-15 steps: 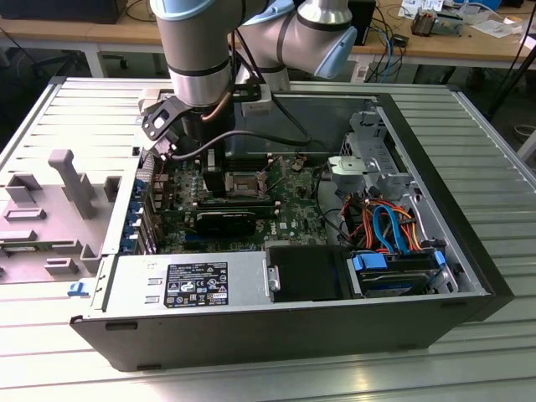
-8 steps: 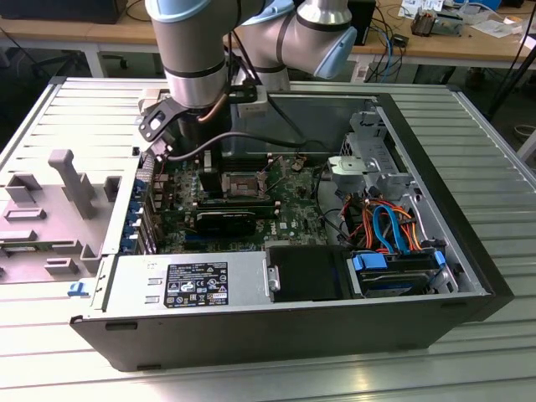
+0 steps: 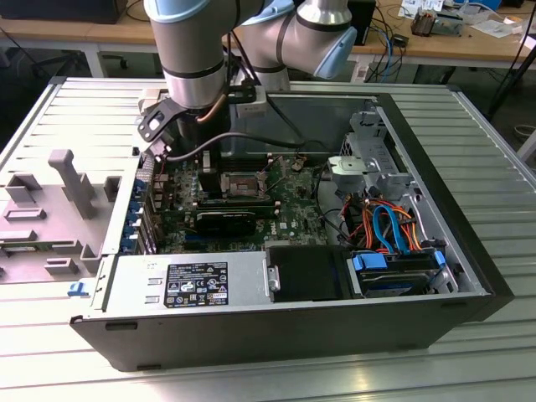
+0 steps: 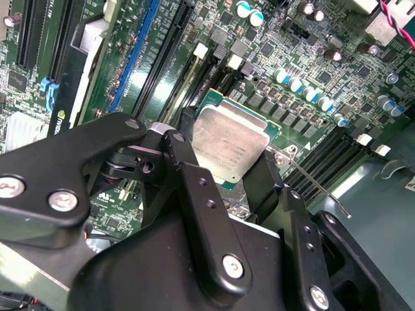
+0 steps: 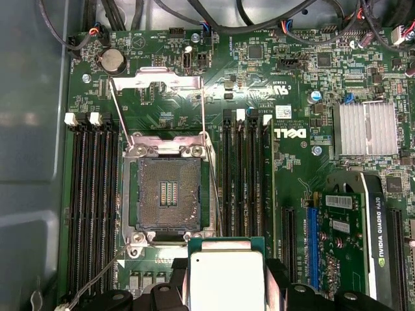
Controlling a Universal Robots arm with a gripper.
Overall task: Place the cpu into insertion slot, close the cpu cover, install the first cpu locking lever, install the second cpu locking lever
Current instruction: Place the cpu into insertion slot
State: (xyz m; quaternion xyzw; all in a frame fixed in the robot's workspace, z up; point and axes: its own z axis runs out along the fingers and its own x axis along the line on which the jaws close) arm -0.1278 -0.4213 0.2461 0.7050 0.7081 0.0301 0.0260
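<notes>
Black claw fingers grip the cpu by two opposite edges, holding it just beside the bare insertion slot, not in it. Past the slot the cpu cover stands swung open. White lettering marks the green motherboard; a printed label sits on the power supply.

cpu: flat square chip, dull silver top, thin green edge, held between the jaws just beside the insertion slot, not seated. Slot is empty, with a dark gold-tinted centre and silver rim. cpu cover is flipped open at the slot's opposite side.
</notes>
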